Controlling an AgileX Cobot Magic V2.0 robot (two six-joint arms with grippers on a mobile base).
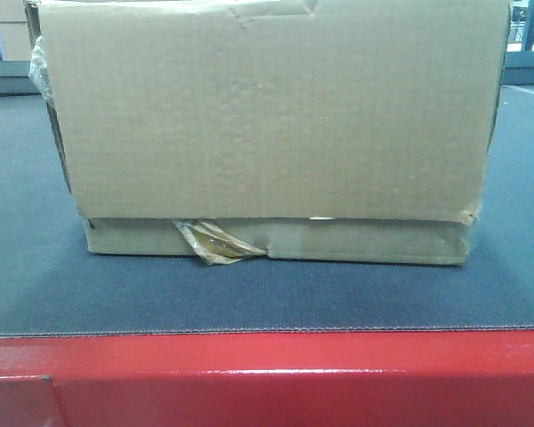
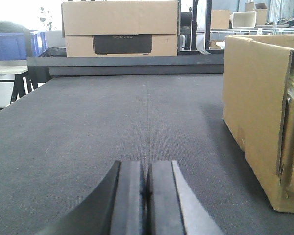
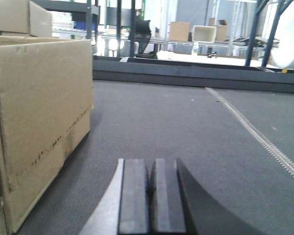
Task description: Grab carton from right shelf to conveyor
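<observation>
A brown cardboard carton with torn tape at its lower front stands on the dark grey conveyor belt, filling most of the front view. In the left wrist view the carton is to the right of my left gripper, which is shut and empty, low over the belt and apart from the carton. In the right wrist view the carton is to the left of my right gripper, also shut and empty, apart from it.
A red frame edge runs along the near side of the belt. Beyond the belt's far rail stands another carton with a black label. A stitched belt seam runs on the right. Shelves and bins stand behind.
</observation>
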